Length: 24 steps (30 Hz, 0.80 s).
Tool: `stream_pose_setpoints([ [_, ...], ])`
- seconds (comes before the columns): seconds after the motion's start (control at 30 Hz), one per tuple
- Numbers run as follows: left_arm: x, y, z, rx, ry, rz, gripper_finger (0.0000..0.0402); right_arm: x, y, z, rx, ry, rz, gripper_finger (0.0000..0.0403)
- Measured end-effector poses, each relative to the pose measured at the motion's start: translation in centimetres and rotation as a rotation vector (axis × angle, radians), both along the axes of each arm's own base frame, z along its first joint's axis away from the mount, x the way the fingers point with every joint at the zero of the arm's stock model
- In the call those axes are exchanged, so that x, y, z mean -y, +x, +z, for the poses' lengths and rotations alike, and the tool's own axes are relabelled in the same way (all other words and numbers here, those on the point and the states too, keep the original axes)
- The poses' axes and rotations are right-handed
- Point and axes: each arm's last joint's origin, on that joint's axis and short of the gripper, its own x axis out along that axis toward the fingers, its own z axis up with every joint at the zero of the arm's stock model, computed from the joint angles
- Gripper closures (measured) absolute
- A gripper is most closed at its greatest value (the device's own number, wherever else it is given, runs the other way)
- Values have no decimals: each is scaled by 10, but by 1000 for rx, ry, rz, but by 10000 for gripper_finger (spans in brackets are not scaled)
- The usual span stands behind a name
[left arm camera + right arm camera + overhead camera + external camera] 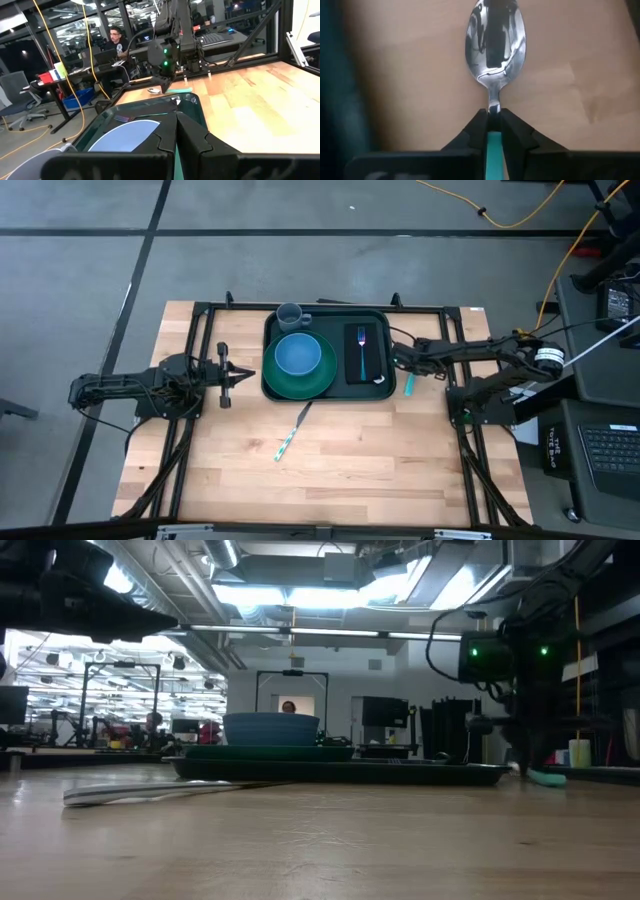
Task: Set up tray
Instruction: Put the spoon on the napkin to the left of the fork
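Note:
The dark green tray (325, 350) lies at the table's back, about midway across. On it sit a green plate (318, 378) with a blue bowl (297, 353), a grey cup (290, 315), and a black napkin (370, 365) bearing a fork (361, 340). A spoon (495, 37) with a teal handle (408, 385) lies just right of the tray, and my right gripper (402, 363) is shut on it. A teal-handled knife (290, 435) lies on the wood near the tray's front. My left gripper (240, 375) is shut and empty, hovering level left of the tray. My right gripper pinches the spoon's thin neck (493, 102) between its two fingertips (515, 131), just behind the spoon's bowl. The fingers slant steeply down from above, and the teal handle (494, 150) runs back between them. The handle's end (545, 778) sits low at the tabletop; whether it is lifted does not show.
Black frame rails (200, 340) border the table's left and right sides. Bare wood (380, 470) stretches in front of the tray. A person (116, 36) sits at a desk beyond the table.

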Motion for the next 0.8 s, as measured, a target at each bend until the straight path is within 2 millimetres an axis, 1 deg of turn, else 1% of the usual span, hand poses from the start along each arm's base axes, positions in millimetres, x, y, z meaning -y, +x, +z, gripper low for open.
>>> stream_pose_setpoints([
  [0.1,0,0,0,-5,-1,0,396,0,6,10,6,-44,55,363],
  [0.3,0,0,-1,-13,-2,11,399,-1,14,30,-6,-79,178,364],
  [0.4,-1,0,-1,-13,-9,34,399,-4,18,44,-2,-100,228,364],
  [0.63,-2,-1,-1,-13,-17,77,397,-18,28,82,-3,-183,385,363],
  [0.8,-2,-1,-1,-13,-17,77,399,-32,35,104,24,-248,490,364],
])
